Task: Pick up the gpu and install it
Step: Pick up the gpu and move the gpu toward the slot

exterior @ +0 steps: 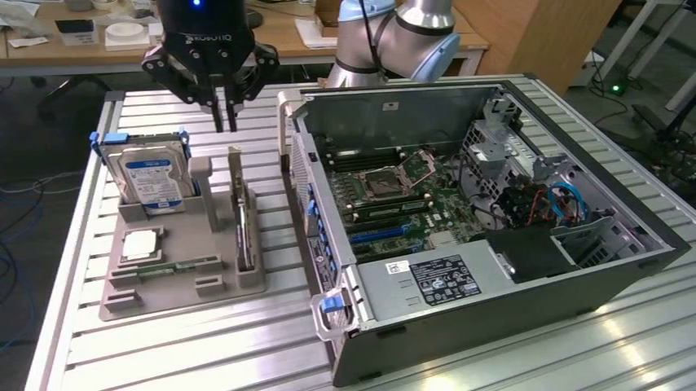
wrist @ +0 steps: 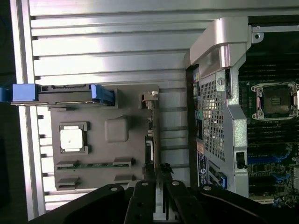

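Seen in the exterior view: gripper (exterior: 225,122) up in the air, pointing straight down, fingertips a narrow slit apart, with nothing between them and nothing clamped.

Below the fingertips and clear of them: the gpu (exterior: 240,220), standing on edge as a slim blade in its slot of the grey holder tray (exterior: 179,281). Far end of the card almost under the gripper, the rest of its length running away from the gripper toward the near side of the table (exterior: 218,350). No contact between the card and the fingers.

Same relation from the wrist view: gripper (wrist: 163,196) lined up over the thin edge of the gpu (wrist: 150,135), with a gap between the two.

Lower than the gripper and off to the exterior view's left: hard drive (exterior: 150,179) with a blue-white label, upright in the same tray. Farther down the tray on that side: a square processor chip (exterior: 142,244), lying flat, and a memory stick (exterior: 174,266), standing on its long edge.

To the exterior view's right of the gripper, well below it: open computer case (exterior: 490,244), motherboard exposed.
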`<state>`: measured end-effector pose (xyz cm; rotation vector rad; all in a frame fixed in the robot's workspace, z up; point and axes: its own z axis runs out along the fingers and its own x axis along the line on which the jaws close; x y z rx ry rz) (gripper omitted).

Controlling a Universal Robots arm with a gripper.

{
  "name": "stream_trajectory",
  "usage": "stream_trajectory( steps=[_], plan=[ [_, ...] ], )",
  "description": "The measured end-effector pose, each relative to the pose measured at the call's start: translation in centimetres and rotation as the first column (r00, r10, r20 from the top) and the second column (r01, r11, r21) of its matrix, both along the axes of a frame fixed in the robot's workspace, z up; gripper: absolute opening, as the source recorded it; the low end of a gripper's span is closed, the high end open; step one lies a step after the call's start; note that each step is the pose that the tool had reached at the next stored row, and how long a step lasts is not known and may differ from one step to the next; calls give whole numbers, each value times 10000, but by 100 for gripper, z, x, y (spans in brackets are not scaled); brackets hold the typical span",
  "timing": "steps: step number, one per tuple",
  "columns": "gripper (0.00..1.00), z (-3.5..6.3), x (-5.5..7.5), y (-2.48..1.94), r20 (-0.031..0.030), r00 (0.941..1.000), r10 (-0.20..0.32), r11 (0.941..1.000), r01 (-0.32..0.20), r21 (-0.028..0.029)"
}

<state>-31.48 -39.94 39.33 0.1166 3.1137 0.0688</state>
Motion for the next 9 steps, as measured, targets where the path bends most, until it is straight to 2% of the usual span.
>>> stream_trajectory(
  steps=[2, 4, 7, 8, 9],
  plan=[
    [29, 0, 0, 0, 0, 10000, 0, 10000, 0, 0],
    [29, 0, 0, 0, 0, 10000, 0, 10000, 0, 0],
    [47, 0, 0, 0, 0, 10000, 0, 10000, 0, 0],
    [47, -3, 0, 0, 0, 10000, 5, 10000, -5, -1],
    [53, -8, -1, -3, 2, 10000, 46, 10000, -46, -1]
  ],
)
